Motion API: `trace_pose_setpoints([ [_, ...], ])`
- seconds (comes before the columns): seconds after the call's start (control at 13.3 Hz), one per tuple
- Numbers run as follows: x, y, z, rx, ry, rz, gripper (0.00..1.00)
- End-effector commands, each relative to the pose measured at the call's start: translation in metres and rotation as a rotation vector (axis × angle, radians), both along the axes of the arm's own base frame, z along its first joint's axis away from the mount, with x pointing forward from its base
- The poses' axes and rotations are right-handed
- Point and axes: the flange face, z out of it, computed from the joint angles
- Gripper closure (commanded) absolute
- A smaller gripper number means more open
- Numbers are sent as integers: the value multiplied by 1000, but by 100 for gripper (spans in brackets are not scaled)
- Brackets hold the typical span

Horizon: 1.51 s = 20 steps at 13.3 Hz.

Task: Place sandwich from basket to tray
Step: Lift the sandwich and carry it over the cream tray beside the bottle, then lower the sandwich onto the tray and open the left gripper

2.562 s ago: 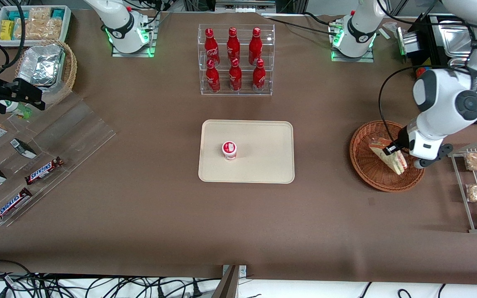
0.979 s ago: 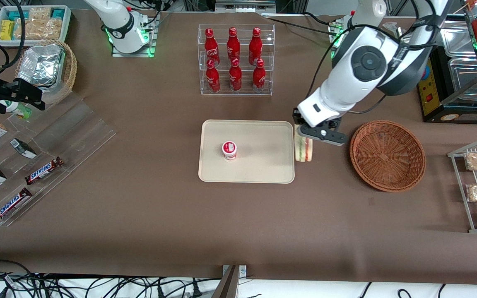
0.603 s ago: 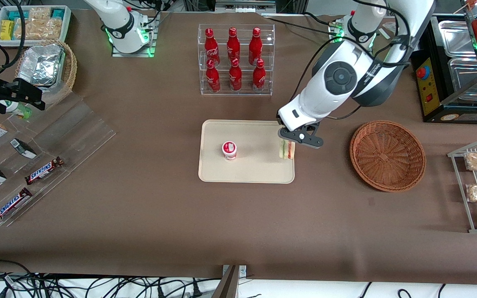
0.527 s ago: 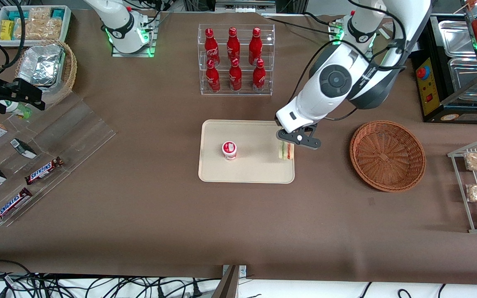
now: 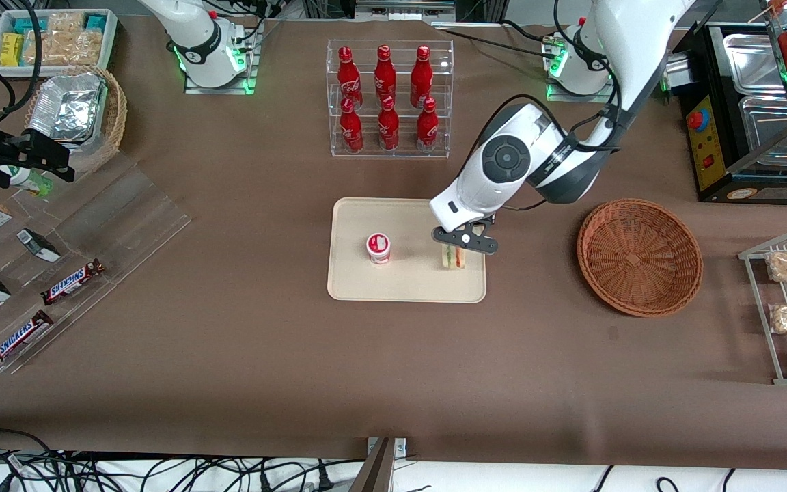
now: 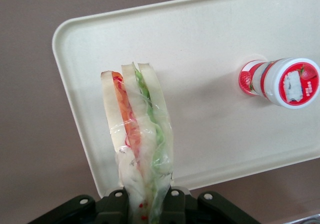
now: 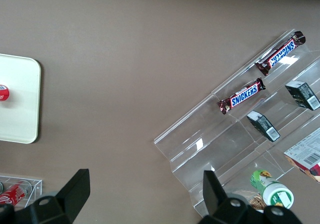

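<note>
We are holding the sandwich (image 5: 453, 256) in our gripper (image 5: 460, 240), whose fingers are closed tight on the wrapped wedge at its narrow end; in the left wrist view the gripper (image 6: 146, 204) is pinching the clear wrap while the bread and its green, red and orange layers are hanging below it (image 6: 135, 134). The sandwich is hanging over the tray (image 5: 407, 280), above the part of it that lies toward the working arm's end of the table; whether its lower edge is touching the tray surface we cannot tell.

Taking the tray's centre as the middle of a clock face in the front view, the sandwich is sitting at about three o'clock, and a small white cup with a red strawberry lid (image 5: 378, 247) is standing upright on the tray at about nine o'clock, well apart from the sandwich. From the wrist camera that cup (image 6: 285, 81) is showing on the cream tray (image 6: 210, 44), with bare tray between it and the sandwich.

The round reddish-brown basket (image 5: 639, 256) is resting on the brown table (image 5: 393, 369) at three o'clock from the tray, toward the working arm's end, with nothing in it. At twelve o'clock from the tray, farther from the front camera, a clear rack of red bottles (image 5: 388, 99) is standing.
</note>
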Motion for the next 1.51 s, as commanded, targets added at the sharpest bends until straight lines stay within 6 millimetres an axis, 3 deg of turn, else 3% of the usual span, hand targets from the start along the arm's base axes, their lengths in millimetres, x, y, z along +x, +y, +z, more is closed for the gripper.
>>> trace_pose_setpoints([
  [0.0,-1,-16,-25,25,-29,16,100],
  [0.23,-4,-21,-50,35,-29,27,100],
  [0.68,-7,-22,-65,56,-33,-5,100],
  [0.75,-7,-22,-65,56,-31,-5,93],
  [0.9,-8,-23,-66,60,-28,12,30],
  [0.98,-7,-22,-65,62,-29,13,8],
  [1.05,-6,-22,-60,63,-34,18,0],
  [1.21,-1,-19,-46,75,-44,52,0],
  [1.43,11,-7,-9,71,-88,98,0],
])
